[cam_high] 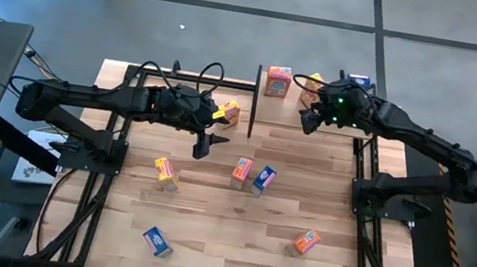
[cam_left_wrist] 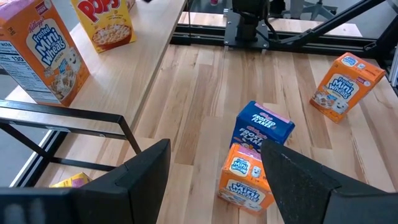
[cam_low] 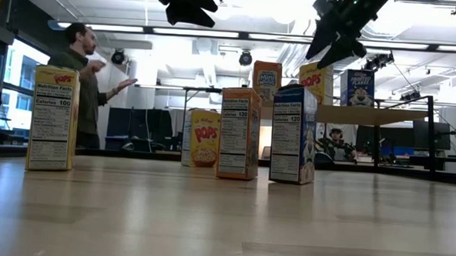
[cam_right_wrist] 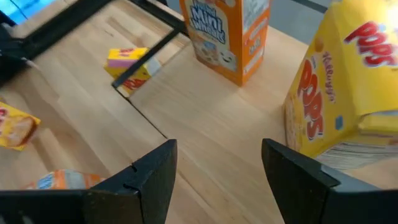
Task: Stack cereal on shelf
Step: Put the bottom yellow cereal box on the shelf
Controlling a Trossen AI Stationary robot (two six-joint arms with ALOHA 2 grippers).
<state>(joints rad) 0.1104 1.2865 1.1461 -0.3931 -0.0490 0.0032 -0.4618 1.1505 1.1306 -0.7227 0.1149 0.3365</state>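
A: Front of the table first. Blue box (cam_high: 156, 241) sits near the front left, orange box (cam_high: 304, 243) front right, both well apart from either arm. Leave those for later.

B: Mid table?

A: Yellow box (cam_high: 165, 172) to the left, then an orange box (cam_high: 241, 172) and a blue box (cam_high: 263, 180) just beside each other, maybe touching. The left gripper (cam_high: 202, 150) hovers behind and to the left of that pair, jaws wide, nothing in them. In its wrist view both boxes sit ahead of its open fingers (cam_left_wrist: 149, 174).

B: So the left takes one of the pair?

A: My read, yes. The risk is clipping the neighbour. I'd pick the orange one, since it's the nearer in the wrist view, and drop one finger on its free side. The other finger needs the gap at the blue box, and I can't tell if there is one. Square the jaws to the narrow faces, close gently, lift straight up.

B: Farther back?

A: A last yellow box (cam_high: 228, 111) lies on the table by the left edge of the shelf (cam_high: 280, 111). On the board stand an orange (cam_high: 278, 81), a yellow (cam_high: 314, 86) and a blue box (cam_high: 357, 80). So three are up and six are on the table.

B: Right arm?

A: The right gripper (cam_high: 306, 123) is over the shelf's front edge, wide open and empty, close to the yellow Pops box. It should clear out before the left brings a load in, without nudging that box.
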